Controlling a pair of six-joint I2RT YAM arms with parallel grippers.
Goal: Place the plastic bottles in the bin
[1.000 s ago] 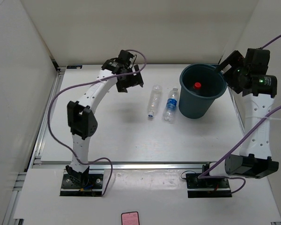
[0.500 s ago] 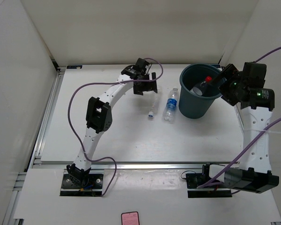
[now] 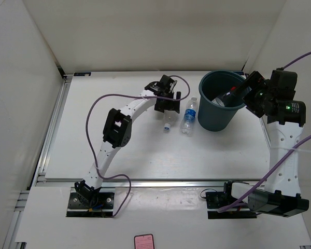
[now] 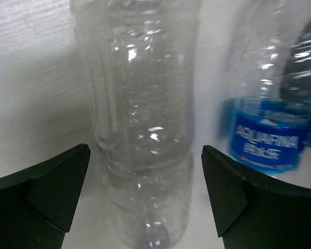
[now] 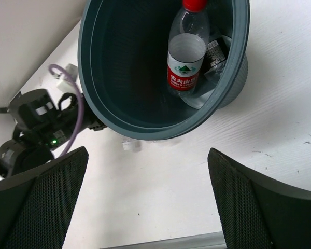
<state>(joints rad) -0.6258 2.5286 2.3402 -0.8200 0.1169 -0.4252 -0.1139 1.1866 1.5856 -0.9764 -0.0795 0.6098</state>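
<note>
The unlabelled bottle (image 4: 145,129) lies on the table between the fingers of my open left gripper (image 4: 145,202), which straddles its body without touching it. In the top view that gripper (image 3: 168,102) covers most of this bottle (image 3: 167,123). The blue-labelled bottle (image 3: 188,116) lies just right of it and also shows in the left wrist view (image 4: 267,142). The bin (image 3: 217,116) stands at the back right. In the right wrist view the bin (image 5: 124,67) holds the red-labelled bottle (image 5: 186,62) and the black-labelled bottle (image 5: 217,52). My right gripper (image 5: 147,202) is open and empty above the table beside the bin's right rim (image 3: 243,92).
White walls close the table on the left, back and right. A metal rail (image 3: 145,181) runs along the table's near edge. The left arm's purple cable (image 3: 93,109) loops over the left half of the table.
My left gripper has swung right and come down over the unlabelled bottle. My right gripper has shifted slightly at the bin's right rim, and the red-labelled bottle has tipped over inside the bin.
</note>
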